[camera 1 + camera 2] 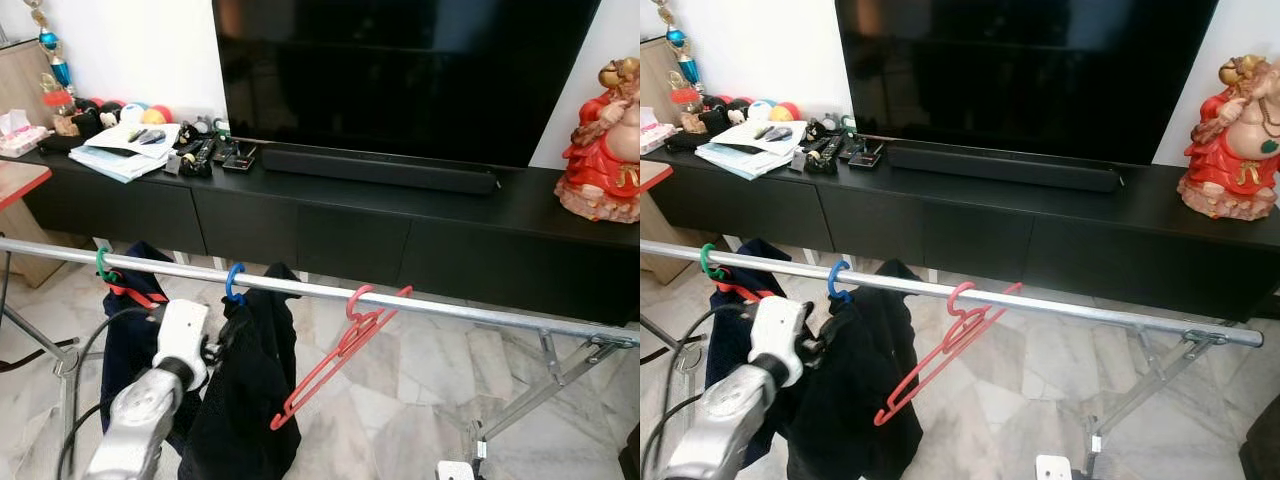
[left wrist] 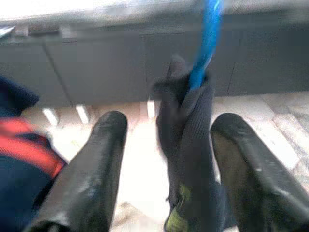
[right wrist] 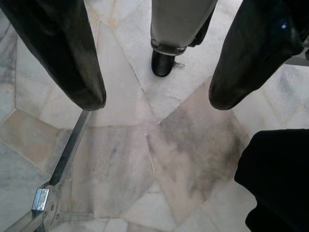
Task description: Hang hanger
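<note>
Drying-rack rail (image 1: 450, 310): carrying, from its left end, a green-hooked hanger (image 1: 103, 266) with a navy garment (image 1: 130, 330), a blue-hooked hanger (image 1: 233, 283) with a black garment (image 1: 250, 400), and an empty red hanger (image 1: 345, 345) hanging tilted near mid-rail. Left end effector (image 2: 169, 159): sitting with fingers (image 2: 91, 179) spread apart on either side of the black garment just under the blue hook. Right end effector (image 3: 157, 92): hanging over the marble floor (image 3: 145, 159), fingers apart and gripping nothing.

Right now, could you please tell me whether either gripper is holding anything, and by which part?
Nothing is held. The left gripper is open around the black garment below its blue hanger; the right gripper hangs open over the floor.
</note>
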You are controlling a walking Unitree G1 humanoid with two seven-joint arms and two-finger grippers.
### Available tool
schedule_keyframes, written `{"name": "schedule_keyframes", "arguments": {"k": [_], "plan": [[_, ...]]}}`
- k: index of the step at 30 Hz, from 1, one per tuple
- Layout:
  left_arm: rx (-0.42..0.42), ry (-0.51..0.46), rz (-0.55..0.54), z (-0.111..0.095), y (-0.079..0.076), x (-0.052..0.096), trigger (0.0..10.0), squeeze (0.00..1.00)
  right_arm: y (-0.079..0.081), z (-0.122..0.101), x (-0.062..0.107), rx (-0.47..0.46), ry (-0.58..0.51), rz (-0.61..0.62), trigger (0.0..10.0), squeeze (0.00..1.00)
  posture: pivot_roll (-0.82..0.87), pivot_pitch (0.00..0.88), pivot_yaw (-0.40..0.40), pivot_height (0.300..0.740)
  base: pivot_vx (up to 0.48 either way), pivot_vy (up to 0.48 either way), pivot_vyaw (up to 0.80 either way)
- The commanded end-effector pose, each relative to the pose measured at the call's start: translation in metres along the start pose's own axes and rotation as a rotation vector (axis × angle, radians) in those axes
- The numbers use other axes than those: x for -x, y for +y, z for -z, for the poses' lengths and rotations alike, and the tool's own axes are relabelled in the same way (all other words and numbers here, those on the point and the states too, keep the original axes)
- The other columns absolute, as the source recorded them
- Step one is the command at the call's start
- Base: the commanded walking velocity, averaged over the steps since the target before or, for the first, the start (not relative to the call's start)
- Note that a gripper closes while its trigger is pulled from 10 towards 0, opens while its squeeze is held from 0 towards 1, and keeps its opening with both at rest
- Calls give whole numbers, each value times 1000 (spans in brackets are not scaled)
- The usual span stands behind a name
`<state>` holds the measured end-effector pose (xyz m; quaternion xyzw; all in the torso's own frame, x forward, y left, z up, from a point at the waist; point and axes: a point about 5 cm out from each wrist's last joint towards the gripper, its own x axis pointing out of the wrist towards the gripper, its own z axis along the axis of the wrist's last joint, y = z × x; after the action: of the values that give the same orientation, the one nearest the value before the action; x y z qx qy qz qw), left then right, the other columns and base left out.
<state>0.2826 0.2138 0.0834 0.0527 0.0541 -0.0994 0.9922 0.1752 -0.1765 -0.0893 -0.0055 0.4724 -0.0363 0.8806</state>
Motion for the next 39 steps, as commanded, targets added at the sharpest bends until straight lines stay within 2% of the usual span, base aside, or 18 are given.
{"name": "schedule_keyframes", "arguments": {"k": [1, 2, 5, 6, 8, 13, 14, 16, 17, 18, 22, 23, 26, 34, 35, 38, 39], "plan": [[42, 8, -24, 3, 10, 5, 10000, 451, 0, 4, 1, -6, 9, 0, 10000, 0, 105, 0, 14, 740, 0, 0, 0], [80, 20, -53, 8, 16, 8, 10000, 0, 0, 4, 1, -6, 10, 0, 10000, 0, 109, 0, 16, 740, 0, 0, 0], [173, 89, -148, 28, 31, 15, 10000, 0, 0, 4, 1, -6, 8, 0, 10000, 0, 111, 0, 11, 740, 0, 0, 0], [178, 115, -162, 33, 33, 16, 10000, 0, 0, 3, 1, -6, 7, 0, 10000, 0, 111, 0, 11, 740, 0, 0, 0], [149, 231, -185, 51, 35, 19, 10000, 0, 0, 1, 0, -7, 2, 0, 10000, 0, 112, 0, 6, 740, 0, 0, 0], [35, 489, -104, 96, 19, 29, 10000, 0, -1, -2, 0, -18, -7, 6, 10000, 0, 108, 0, 8, 740, 0, 0, 0], [35, 489, -104, 96, 19, 29, 10000, 0, -1, -2, 0, -18, -7, 6, 10000, 0, 108, 0, 8, 740, 0, 0, 0], [33, 606, -72, 119, 2, 34, 10000, 0, -1, -3, -1, -32, -10, 11, 10000, 0, 107, 0, 11, 740, 0, 0, 0], [33, 606, -72, 119, 2, 34, 10000, 0, -1, -3, -1, -32, -10, 11, 10000, 0, 107, 0, 11, 740, 0, 0, 0], [40, 659, -63, 128, -6, 38, 10000, 0, 0, -4, -1, -34, -9, 10, 10000, 0, 106, 0, 13, 740, 0, 0, 0], [91, 766, -95, 146, -18, 50, 10000, 0, 1, -4, -1, -43, -9, 8, 10000, 0, 99, 0, 14, 740, 0, 0, 0], [91, 766, -95, 146, -18, 50, 10000, 0, 1, -4, -1, -43, -9, 8, 10000, 0, 99, 0, 14, 740, 0, 0, 0], [138, 861, -136, 162, -26, 66, 10000, 0, 2, -4, -1, -47, -11, 8, 10000, 0, 84, 0, 12, 740, 0, 0, 0], [154, 857, -156, 164, -33, 67, 10000, 0, 0, -6, -1, -60, -17, 4, 10000, 0, 85, 0, 0, 740, 0, 0, 0], [119, 853, -136, 164, -34, 66, 10000, 0, -1, -6, -1, -78, -18, 4, 10000, 0, 88, 0, -3, 740, 0, 0, 0], [85, 853, -116, 163, -34, 65, 10000, 0, 0, -6, -1, -88, -20, 2, 10000, 0, 84, 0, 7, 740, 0, 0, 0], [25, 860, -85, 163, -34, 65, 10000, 0, 1, -6, -1, -79, -19, -2, 10000, 0, 81, 0, 9, 740, 0, 0, 0]]}}
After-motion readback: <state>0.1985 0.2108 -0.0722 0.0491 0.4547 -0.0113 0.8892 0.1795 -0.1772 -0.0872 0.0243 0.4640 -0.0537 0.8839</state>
